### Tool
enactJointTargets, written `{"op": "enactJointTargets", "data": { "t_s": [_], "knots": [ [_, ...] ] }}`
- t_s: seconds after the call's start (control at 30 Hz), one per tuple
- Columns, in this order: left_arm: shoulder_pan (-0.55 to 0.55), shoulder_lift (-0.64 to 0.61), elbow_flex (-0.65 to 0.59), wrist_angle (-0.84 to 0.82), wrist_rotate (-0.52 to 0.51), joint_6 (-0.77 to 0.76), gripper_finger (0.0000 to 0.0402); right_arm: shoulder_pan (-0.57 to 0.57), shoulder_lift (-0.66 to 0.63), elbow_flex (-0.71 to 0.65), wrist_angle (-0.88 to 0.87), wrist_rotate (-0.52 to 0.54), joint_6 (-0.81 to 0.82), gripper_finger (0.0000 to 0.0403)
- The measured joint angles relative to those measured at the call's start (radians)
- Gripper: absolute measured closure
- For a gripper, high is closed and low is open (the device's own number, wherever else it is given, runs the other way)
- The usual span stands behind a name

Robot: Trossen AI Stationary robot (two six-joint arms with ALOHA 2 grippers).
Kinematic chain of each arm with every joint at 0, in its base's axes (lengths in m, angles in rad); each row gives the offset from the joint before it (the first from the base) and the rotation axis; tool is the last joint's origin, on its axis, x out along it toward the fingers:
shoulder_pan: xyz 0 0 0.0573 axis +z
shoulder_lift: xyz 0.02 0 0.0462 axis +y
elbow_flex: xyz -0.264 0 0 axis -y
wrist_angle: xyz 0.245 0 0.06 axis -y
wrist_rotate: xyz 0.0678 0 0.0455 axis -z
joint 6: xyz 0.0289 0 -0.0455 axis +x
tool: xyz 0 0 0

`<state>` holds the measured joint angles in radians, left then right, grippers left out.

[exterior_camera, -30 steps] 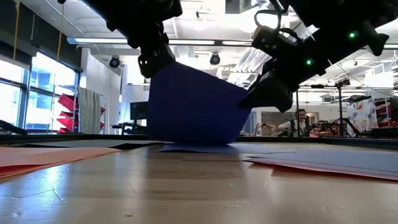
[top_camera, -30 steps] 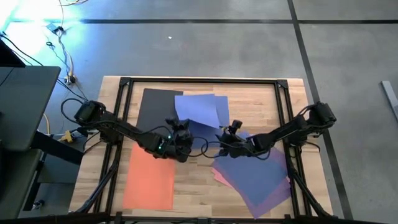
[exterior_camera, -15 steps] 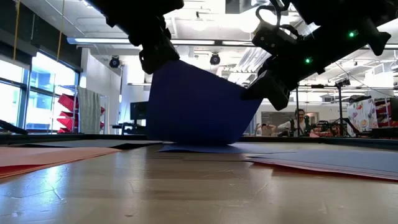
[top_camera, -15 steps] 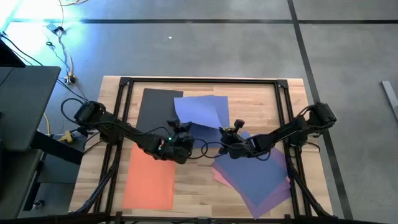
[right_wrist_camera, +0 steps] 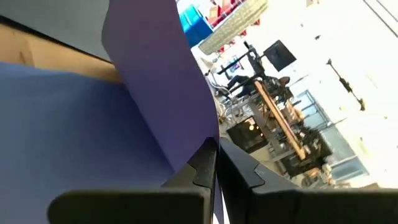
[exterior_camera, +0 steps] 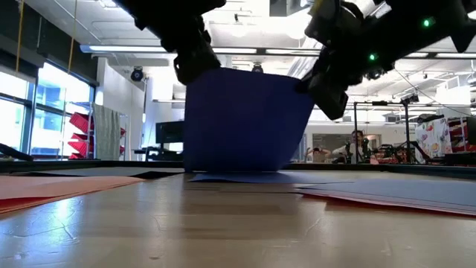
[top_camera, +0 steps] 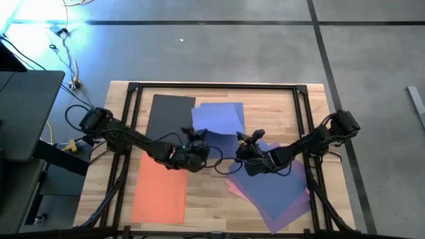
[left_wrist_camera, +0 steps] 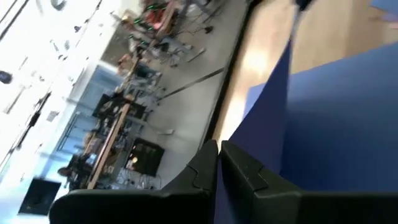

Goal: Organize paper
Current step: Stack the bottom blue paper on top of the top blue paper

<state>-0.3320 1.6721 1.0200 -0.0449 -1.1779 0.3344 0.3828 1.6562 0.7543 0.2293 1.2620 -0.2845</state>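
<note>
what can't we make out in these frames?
- Pink sheet: high view shows only an edge strip; the purple sheet covers the rest.
- Where the left pincer and right pincer pinch the blue sheet: the arms block it from above.
- Orange sheet and dark grey sheet: edge-on slivers in the low view.
- Room behind: blurred in both wrist views.

The blue sheet (top_camera: 218, 118) stands lifted off the table at mid-table, its near edge raised at both corners and its far part resting on another blue sheet. The dark grey sheet (top_camera: 167, 116) lies flat beside it, partly overlapped. The orange sheet (top_camera: 159, 189) lies flat at the near left. The purple sheet (top_camera: 275, 189) lies skewed at the near right, covering the pink sheet (top_camera: 234, 188), of which only an edge shows.
</note>
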Motion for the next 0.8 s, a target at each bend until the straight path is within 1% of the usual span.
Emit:
{"op": "enactJointTargets", "data": {
  "t_s": [0.07,0.13,0.27,0.33,0.43,0.63,0.8],
  "knots": [
    [0.014,0.007,-0.027,0.037,0.045,0.019,0.0402,0.0,0.0,0.0,-0.046,0.002,-0.006,0.0403],
    [0.035,0.031,-0.057,0.101,0.077,0.057,0.0402,-0.002,0.0,0.0,-0.104,0.014,0.025,0.0403],
    [0.07,0.079,-0.112,0.265,0.075,0.177,0.0402,0.004,0.0,0.0,-0.184,0.043,0.111,0.0403],
    [0.077,0.091,-0.117,0.282,0.072,0.195,0.0402,0.015,0.0,-0.001,-0.203,0.034,0.129,0.0403],
    [0.064,0.098,-0.117,0.282,0.063,0.193,0.0402,0.026,-0.001,-0.001,-0.245,-0.024,0.154,0.0403],
    [0.007,0.098,-0.116,0.287,-0.002,0.212,0.0402,0.015,-0.001,-0.001,-0.3,-0.066,0.226,0.0403],
    [-0.038,0.098,-0.116,0.278,-0.003,0.147,0.0402,-0.014,-0.001,-0.001,-0.304,-0.203,0.201,0.0403]
  ]
}}
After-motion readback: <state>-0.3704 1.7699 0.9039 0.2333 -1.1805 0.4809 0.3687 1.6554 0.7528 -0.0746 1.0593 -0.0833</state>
